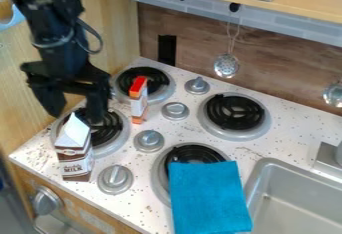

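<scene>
While the black arm is coming in from the upper left of the cam view, its pincer [76, 112] is hanging over the left side of the white speckled surface [267, 150], w/ its two fingers spread well apart & gripping nothing. The brown-&-white milk carton [75, 155] is standing upright just below the pincer, by the front edge, & is partly hiding the near-left burner [108, 132]; can't tell if the fingers are touching it. The orange-&-white box [139, 102] w/ a red top is standing upright to the right of the pincer, near the far-left burner [143, 80]. Four grey knobs [148, 140] are sitting approx. btwn & in front of the burners. The far-right burner [234, 113] is lying bare, & the blue cloth [208, 195] is covering part of the near-right burner [194, 154] & is stretching toward the bottom edge of the view. The metal sink [300, 205] is taking up the lower-right corner. Up on the back wall, a perforated ladle [226, 66] is hanging from a hook, & another utensil [334, 95] is showing at the far right.
</scene>
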Controlling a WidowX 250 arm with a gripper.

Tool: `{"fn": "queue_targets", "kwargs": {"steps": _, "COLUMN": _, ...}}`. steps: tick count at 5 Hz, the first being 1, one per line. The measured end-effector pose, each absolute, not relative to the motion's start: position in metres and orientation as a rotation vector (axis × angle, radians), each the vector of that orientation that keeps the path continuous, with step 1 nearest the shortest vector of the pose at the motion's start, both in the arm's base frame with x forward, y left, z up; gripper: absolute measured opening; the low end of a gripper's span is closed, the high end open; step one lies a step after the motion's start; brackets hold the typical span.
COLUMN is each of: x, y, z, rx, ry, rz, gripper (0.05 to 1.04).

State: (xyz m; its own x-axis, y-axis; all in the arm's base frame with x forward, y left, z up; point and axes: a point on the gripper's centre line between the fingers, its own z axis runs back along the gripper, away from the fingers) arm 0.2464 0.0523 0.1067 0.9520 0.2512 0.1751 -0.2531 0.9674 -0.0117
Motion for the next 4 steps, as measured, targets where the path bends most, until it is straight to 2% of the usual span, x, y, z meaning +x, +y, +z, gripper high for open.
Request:
{"fn": "queue_targets", "kwargs": {"steps": 1, "x": 0.243, "y": 0.066, "z": 0.098, "rx": 0.071, "ry": -0.115, "rz": 0.242, "gripper": 1.001}}
{"fn": "queue_targets", "kwargs": {"steps": 2, "x": 0.247, "y": 0.072, "z": 0.088, "rx": 0.11, "ry": -0.108, "rz": 0.248, "gripper": 1.001}}
{"fn": "queue_targets", "kwargs": {"steps": 4, "x": 0.268, "y": 0.07, "z": 0.064, "rx": 0.164, "ry": -0.181, "rz": 0.161, "gripper": 1.001}}
